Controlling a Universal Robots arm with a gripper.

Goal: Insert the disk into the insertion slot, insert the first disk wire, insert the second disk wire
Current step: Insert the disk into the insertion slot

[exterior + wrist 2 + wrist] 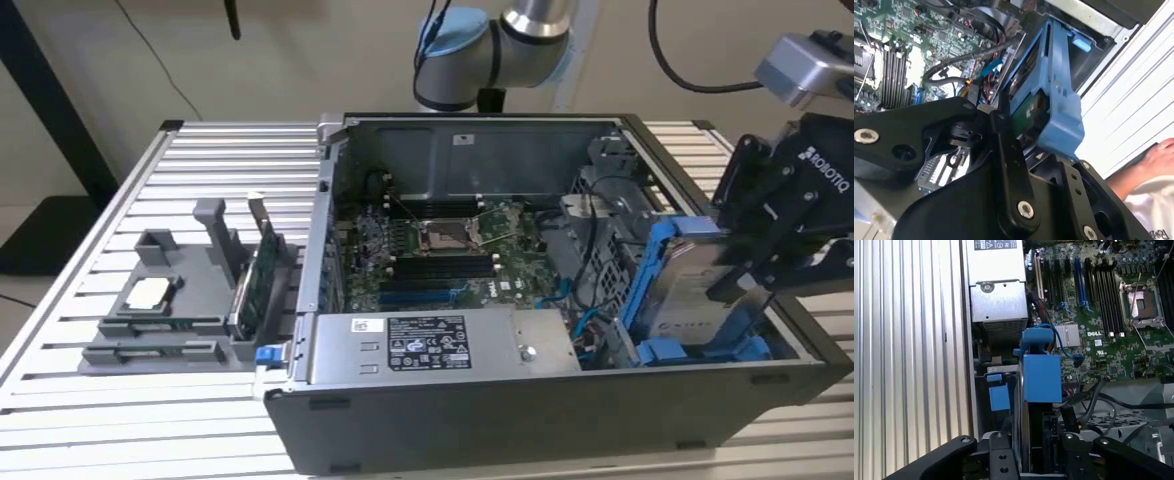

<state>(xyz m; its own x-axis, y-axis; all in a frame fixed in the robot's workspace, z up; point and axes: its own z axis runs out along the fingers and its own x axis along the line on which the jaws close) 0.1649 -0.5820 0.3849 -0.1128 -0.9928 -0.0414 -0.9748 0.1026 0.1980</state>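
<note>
One gripper (738, 283) is letting go of the disk (678, 290) in its jaws, partly down the insertion slot (617, 295) beneath it. We judge the disk rigid, weighty and shock-sensitive (hold the blue carrier (1041, 377) by its sides).

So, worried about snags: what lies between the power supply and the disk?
In the exterior view, a thin blue cable runs down between the power supply and the disk.

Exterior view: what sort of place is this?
Probably a robotics lab bench for PC assembly: an open computer case sits on a slatted metal table, a robot arm stands behind it, and its gripper is letting go of the disk.
</note>
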